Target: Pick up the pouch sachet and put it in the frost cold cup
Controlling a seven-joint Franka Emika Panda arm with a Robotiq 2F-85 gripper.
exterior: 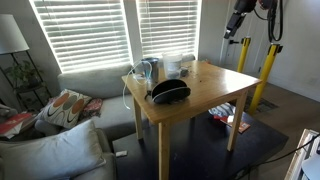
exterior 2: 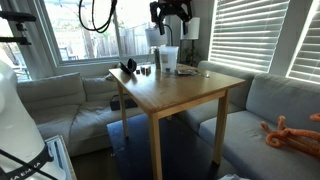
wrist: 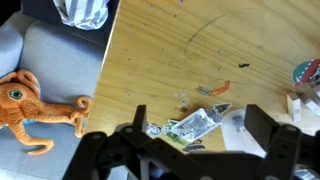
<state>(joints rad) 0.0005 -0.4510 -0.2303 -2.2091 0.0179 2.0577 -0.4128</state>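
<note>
The frost cold cup point(exterior: 150, 70) stands upright at the table's far edge near the window, and shows in both exterior views point(exterior 2: 168, 58). A pale translucent round thing at the lower right of the wrist view point(wrist: 82, 10) looks like it. The pouch sachet point(wrist: 195, 123), a small flat greyish packet, lies on the wooden tabletop among small scraps. It is small but can be made out in the second exterior view. My gripper point(wrist: 200, 125) is open and empty, its fingers wide on either side of the sachet as seen from above. It hangs high above the table point(exterior: 237, 22) point(exterior 2: 170, 12).
A black bowl-shaped object point(exterior: 170, 92) sits near the cup point(exterior 2: 128, 68). An orange scrap point(wrist: 215, 90) and white paper point(wrist: 235, 120) lie near the sachet. A grey couch point(wrist: 60, 60) with an orange octopus toy point(wrist: 30, 100) borders the wooden table point(wrist: 160, 50).
</note>
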